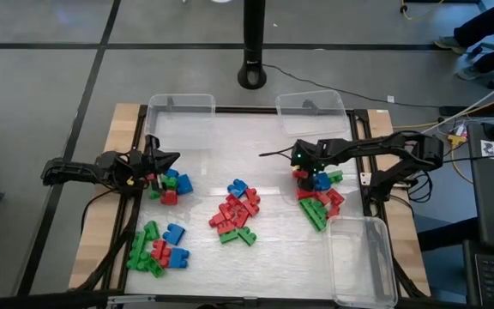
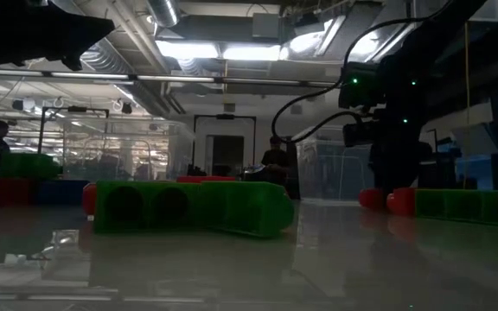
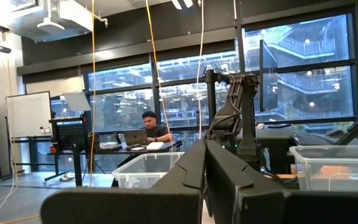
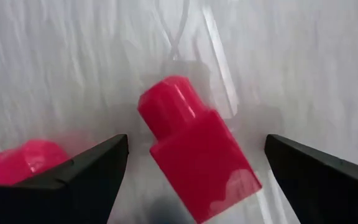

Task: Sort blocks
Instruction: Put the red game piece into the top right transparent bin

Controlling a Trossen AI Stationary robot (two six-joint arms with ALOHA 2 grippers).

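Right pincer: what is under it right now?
A red studded plastic brick lies on the white table between the open fingers of the right pincer. Another red brick sits beside. The arm hides more from above.

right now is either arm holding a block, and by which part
Nothing is held. The right gripper has its jaws open on either side of a red block, not touching it. The left gripper by the left pile: cannot be told.

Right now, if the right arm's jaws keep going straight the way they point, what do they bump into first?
Most likely the small red plastic brick. In the right wrist view it lies on the white table cover between the open jaws of the right gripper, straight ahead. How far off it is, the picture cannot say.
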